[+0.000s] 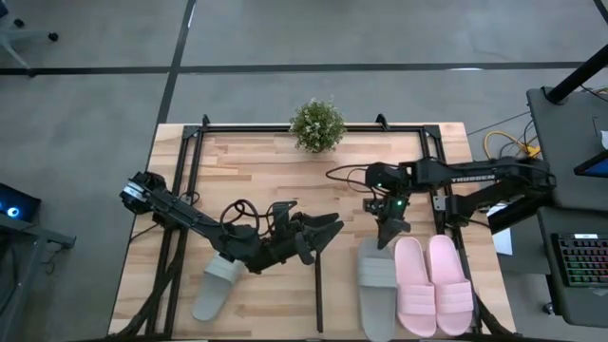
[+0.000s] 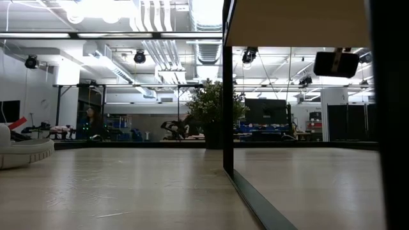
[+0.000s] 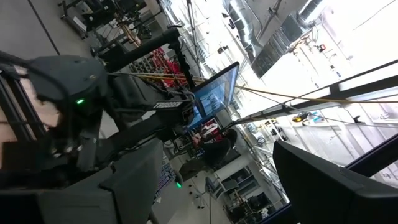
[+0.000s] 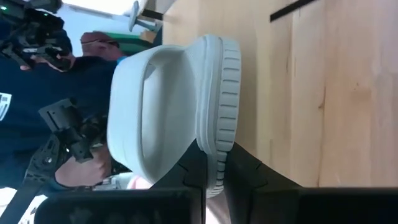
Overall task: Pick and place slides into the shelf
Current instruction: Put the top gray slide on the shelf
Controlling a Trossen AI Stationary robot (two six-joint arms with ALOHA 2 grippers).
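Observation:
One grey-green slide (image 1: 377,285) lies on the pale wooden shelf (image 1: 340,275), right of its thin black strip. My right gripper (image 1: 387,237) is shut on the slide's far end. The pink pair (image 1: 433,283) lies beside that slide, soles down, toward the right edge. A second grey-green slide (image 1: 217,287) rests sole down on the table's left part, and shows in the low view too (image 2: 19,151). My left gripper (image 1: 323,233) hangs open in the air over the table's middle, between the two grey-green slides, with nothing between its fingers (image 3: 134,186). My right gripper pinches the rim of the sole at the slide's far end (image 4: 217,163) between its two fingers. The fingers come from the far side, slanting down, and lie along the slide. The slide sits strap up, its sole against the wood (image 4: 348,93).
A small potted plant (image 1: 317,124) stands at the table's far edge. Black frame rails (image 1: 195,161) run along the table's sides, and one upright (image 2: 227,96) stands mid-table. A person (image 4: 37,106) in dark blue stands beyond the near edge, holding a device.

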